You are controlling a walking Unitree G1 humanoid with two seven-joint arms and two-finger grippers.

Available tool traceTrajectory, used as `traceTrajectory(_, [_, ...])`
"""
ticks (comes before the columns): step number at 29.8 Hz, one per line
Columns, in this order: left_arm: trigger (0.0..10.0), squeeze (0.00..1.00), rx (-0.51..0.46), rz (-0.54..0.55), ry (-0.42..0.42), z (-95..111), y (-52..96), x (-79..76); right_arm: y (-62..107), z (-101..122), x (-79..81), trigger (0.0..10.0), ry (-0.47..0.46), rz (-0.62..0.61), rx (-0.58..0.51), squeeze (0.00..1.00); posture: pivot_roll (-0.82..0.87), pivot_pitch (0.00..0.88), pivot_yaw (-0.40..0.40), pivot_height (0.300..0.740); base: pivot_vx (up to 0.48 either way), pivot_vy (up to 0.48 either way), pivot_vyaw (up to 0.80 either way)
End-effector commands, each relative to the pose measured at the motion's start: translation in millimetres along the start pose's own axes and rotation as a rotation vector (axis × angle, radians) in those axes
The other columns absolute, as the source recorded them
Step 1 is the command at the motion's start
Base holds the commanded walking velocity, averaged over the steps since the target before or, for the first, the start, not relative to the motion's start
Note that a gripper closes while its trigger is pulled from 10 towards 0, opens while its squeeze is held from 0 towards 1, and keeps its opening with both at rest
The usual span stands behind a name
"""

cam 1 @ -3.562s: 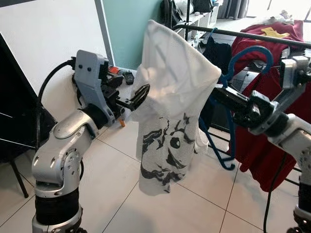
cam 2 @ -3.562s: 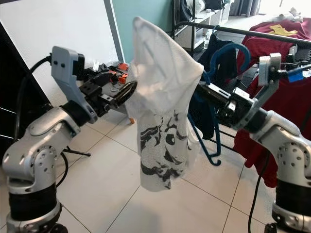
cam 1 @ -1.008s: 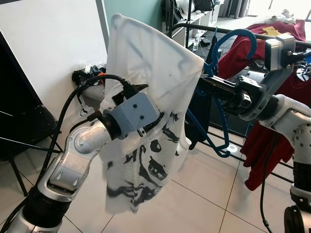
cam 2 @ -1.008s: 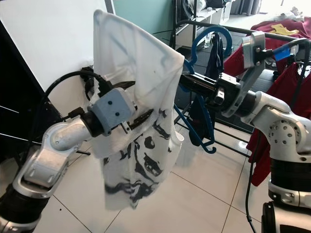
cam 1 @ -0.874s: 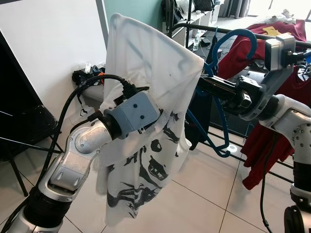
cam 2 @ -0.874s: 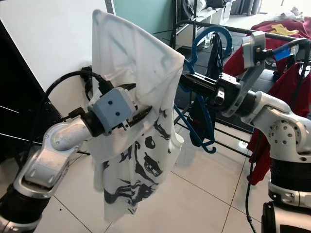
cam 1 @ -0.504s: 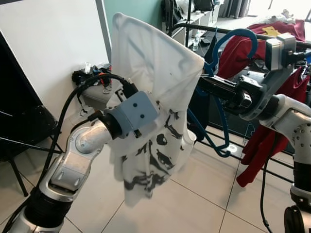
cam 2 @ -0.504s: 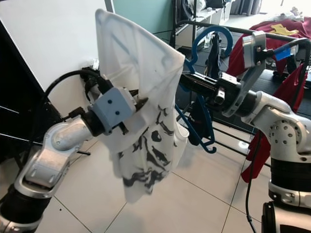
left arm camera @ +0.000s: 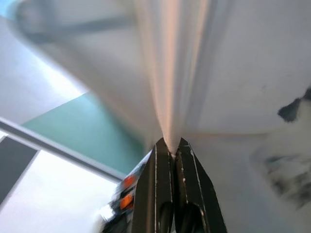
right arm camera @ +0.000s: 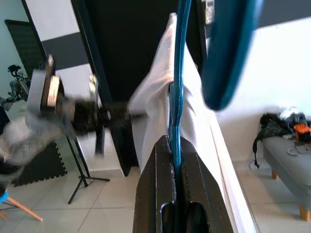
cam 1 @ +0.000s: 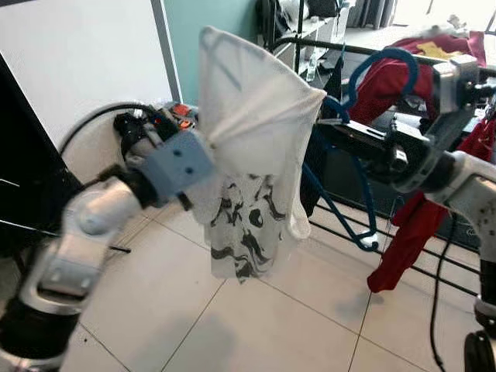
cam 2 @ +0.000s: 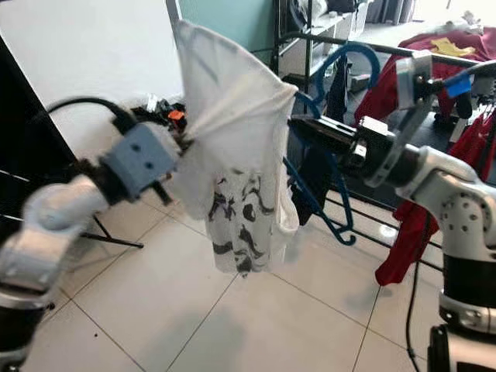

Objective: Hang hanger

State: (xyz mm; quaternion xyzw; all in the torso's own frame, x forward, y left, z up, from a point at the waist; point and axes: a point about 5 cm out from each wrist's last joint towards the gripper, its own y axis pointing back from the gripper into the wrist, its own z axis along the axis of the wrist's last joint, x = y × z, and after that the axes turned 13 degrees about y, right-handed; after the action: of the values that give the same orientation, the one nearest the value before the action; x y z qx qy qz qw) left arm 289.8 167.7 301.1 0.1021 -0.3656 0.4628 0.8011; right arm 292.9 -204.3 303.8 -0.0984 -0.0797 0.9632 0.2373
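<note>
A thin white T-shirt (cam 1: 252, 147) with a black ink-blot print hangs in the upper middle of the frame, draped over a blue plastic hanger (cam 1: 364, 132) whose curved hook rises at upper right. The left gripper (left arm camera: 171, 145), seen in the left wrist view, has its two black fingers pressed together on a pinched fold of the soft white cloth, pulling it out to the left so the fabric fans into taut creases. The left arm is motion-blurred. The right gripper (right arm camera: 175, 145) is clamped on the hanger's slim blue bar, holding it at mid-right of the frame. Behind, a black metal clothes rail (cam 1: 364, 51) carries a dark red garment (cam 1: 403, 232) above glossy pale floor tiles (cam 1: 271, 325).
</note>
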Motion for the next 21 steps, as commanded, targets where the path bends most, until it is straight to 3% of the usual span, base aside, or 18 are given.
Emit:
traceTrajectory(1, [0.0, 0.00, 0.006, 0.051, -0.073, 6.9, 8.6, 31.6, 1.6, -0.9, 6.6, 10.0, 0.026, 0.042, 0.023, 0.00, -0.08, 0.054, 0.051, 0.740, 0.000, 0.000, 0.00])
traceTrajectory(2, [0.0, 0.00, 0.006, 0.051, -0.073, 6.9, 8.6, 31.6, 1.6, -0.9, 6.6, 10.0, 0.026, 0.042, 0.023, 0.00, -0.08, 0.054, 0.051, 0.740, 0.000, 0.000, 0.00])
traceTrajectory(4, [0.8, 0.00, 0.006, 0.073, -0.169, 19.2, 12.0, 58.7, 3.8, -11.7, 14.5, 10.0, 0.018, 0.080, 0.074, 0.00, -0.07, 0.052, 0.059, 0.740, 0.000, 0.000, 0.00])
traceTrajectory(7, [0.8, 0.00, 0.006, 0.073, -0.169, 19.2, 12.0, 58.7, 3.8, -11.7, 14.5, 10.0, 0.018, 0.080, 0.074, 0.00, -0.07, 0.052, 0.059, 0.740, 0.000, 0.000, 0.00])
traceTrajectory(9, [1.1, 0.00, -0.023, 0.054, -0.237, 35.6, 9.0, 71.9, 0.9, -22.1, 23.7, 10.0, 0.007, 0.125, 0.104, 0.00, -0.06, 0.048, 0.066, 0.740, 0.000, 0.000, 0.00])
traceTrajectory(11, [1.1, 0.00, -0.023, 0.054, -0.237, 35.6, 9.0, 71.9, 0.9, -22.1, 23.7, 10.0, 0.007, 0.125, 0.104, 0.00, -0.06, 0.048, 0.066, 0.740, 0.000, 0.000, 0.00])
traceTrajectory(15, [1.0, 0.00, -0.113, -0.033, -0.231, 59.7, -2.8, 66.7, -9.2, -28.7, 31.5, 10.0, -0.002, 0.161, 0.080, 0.00, -0.05, 0.043, 0.076, 0.740, 0.000, 0.000, 0.00])
traceTrajectory(21, [1.0, 0.00, -0.136, -0.075, -0.218, 63.1, -6.5, 62.0, -13.4, -24.9, 35.6, 10.0, -0.005, 0.193, 0.022, 0.00, -0.05, 0.042, 0.080, 0.740, 0.000, 0.000, 0.00])
